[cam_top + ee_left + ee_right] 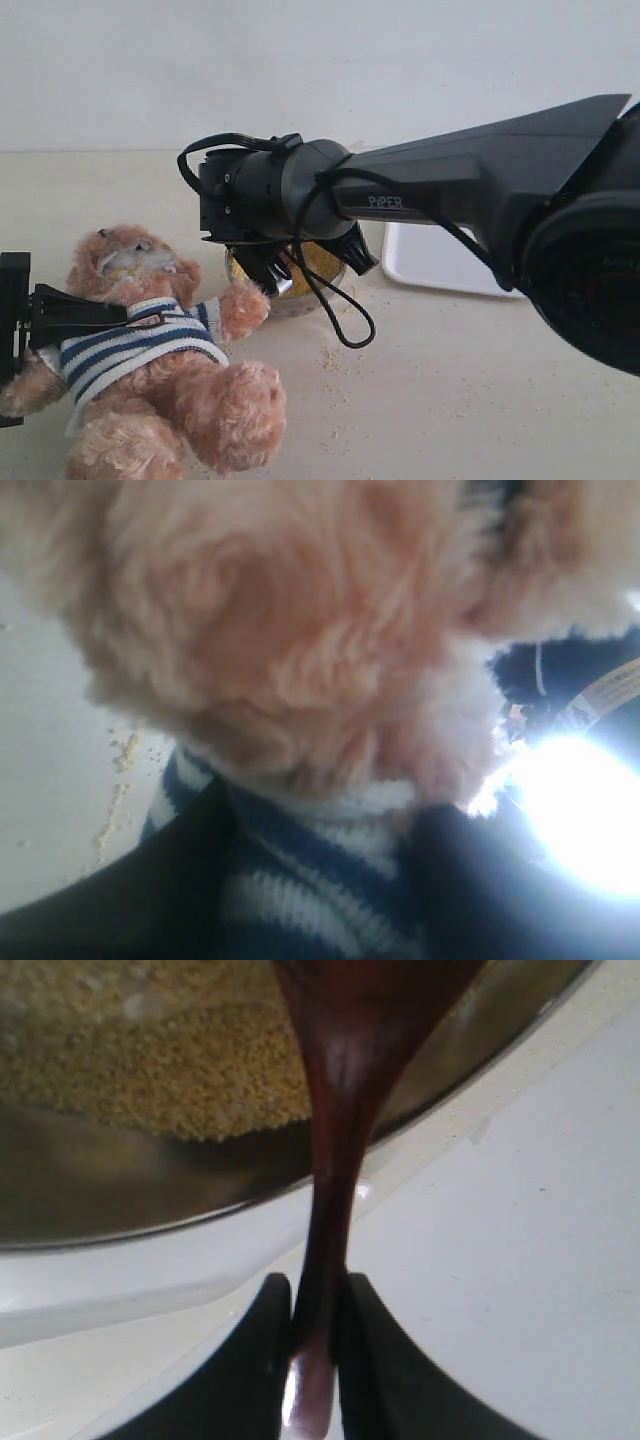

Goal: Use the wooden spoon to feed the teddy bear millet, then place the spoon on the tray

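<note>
The teddy bear [170, 380] lies on its back at the left, with yellow grains on its muzzle. My left gripper [112, 312] comes in from the left edge and is shut on the bear's striped shirt [320, 880] just under the head; dark fingers [150, 900] flank the cloth. My right gripper [320, 1295] is shut on the thin handle of the wooden spoon [335, 1110]. The spoon's round end reaches over the millet [150, 1070] in the metal bowl [120, 1180]. In the exterior view the right gripper [275, 272] hangs over the bowl [300, 300], hiding the spoon. The white tray [430, 265] lies right of the bowl.
The right arm [450, 190] spans the scene from the right, with a looped black cable [345, 320] hanging below the wrist. Loose millet crumbs [335, 355] are scattered on the pale tabletop between the bear and the bowl. A white wall stands behind.
</note>
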### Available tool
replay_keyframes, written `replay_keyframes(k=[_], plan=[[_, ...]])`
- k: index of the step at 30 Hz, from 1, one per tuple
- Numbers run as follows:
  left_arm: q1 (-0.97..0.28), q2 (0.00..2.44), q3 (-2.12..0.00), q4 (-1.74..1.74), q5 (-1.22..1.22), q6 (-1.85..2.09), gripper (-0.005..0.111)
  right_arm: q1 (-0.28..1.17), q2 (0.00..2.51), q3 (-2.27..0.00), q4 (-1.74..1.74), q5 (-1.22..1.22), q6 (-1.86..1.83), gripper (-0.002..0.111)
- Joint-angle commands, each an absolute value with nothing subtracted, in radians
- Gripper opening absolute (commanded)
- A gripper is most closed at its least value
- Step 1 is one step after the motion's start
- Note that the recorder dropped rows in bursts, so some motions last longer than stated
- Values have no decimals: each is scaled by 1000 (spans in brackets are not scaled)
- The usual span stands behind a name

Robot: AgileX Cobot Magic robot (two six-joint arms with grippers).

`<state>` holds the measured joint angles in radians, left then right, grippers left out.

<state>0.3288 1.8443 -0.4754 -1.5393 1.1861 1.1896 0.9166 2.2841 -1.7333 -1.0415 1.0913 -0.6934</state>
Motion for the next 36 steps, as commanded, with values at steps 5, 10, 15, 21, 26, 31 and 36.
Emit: replay_keyframes(k=[5,10,15,21,26,31,36], plan=[[333,1843,-468,-1555,1221,1198,5,918,2271,-1734,-930,1112,-779,0],[333,1843,-468,-1550,1221,1198,5,918,2240,-1734,-771,1095,-863,0],[333,1843,-468,-1535,1221,1198,5,916,2221,-1734,-754,1097,-836,0],[333,1843,-468,-1504,1221,1205,5,916,2195,-1734,-658,1088,-851,0],[333,1843,-468,-1502,1221,1209,5,916,2195,-1734,-658,1099,-846,0],[333,1843,-468,-1493,1221,1213,5,876,2195,-1734,-559,1122,-846,0],[333,1843,-468,-1491,1221,1221,5,834,2195,-1734,-502,1143,-846,0]])
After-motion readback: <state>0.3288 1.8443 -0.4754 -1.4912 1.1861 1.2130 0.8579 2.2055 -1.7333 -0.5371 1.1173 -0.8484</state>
